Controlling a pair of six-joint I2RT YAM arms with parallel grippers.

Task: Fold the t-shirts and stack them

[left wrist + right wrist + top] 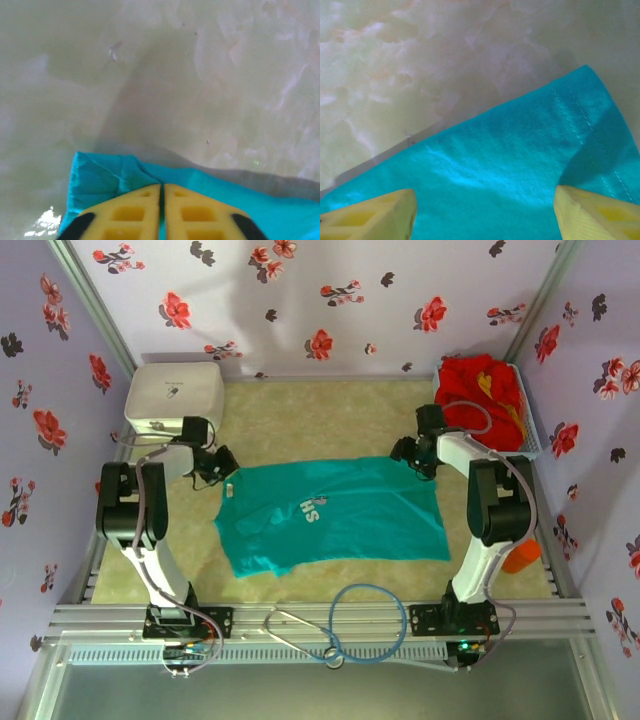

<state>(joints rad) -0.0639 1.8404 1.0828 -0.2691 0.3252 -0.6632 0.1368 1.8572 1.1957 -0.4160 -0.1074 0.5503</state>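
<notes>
on the counter (330, 410) the teal t-shirt (330, 515) lies flat, left hand (161, 189) pinched on one far corner, right hand (485, 192) wide open over the other, i judge to lift that edge evenly.

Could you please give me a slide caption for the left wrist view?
Left claw shut on a bunched corner of the teal t-shirt over the pale mottled tabletop.

Left arm (150, 530) and right arm (490, 515): white links, black joints, black bases (185, 622) at 6 o'clock. Grey cables (145, 495) run along each. Jaws yellow, with square cut-outs and black patches.
</notes>
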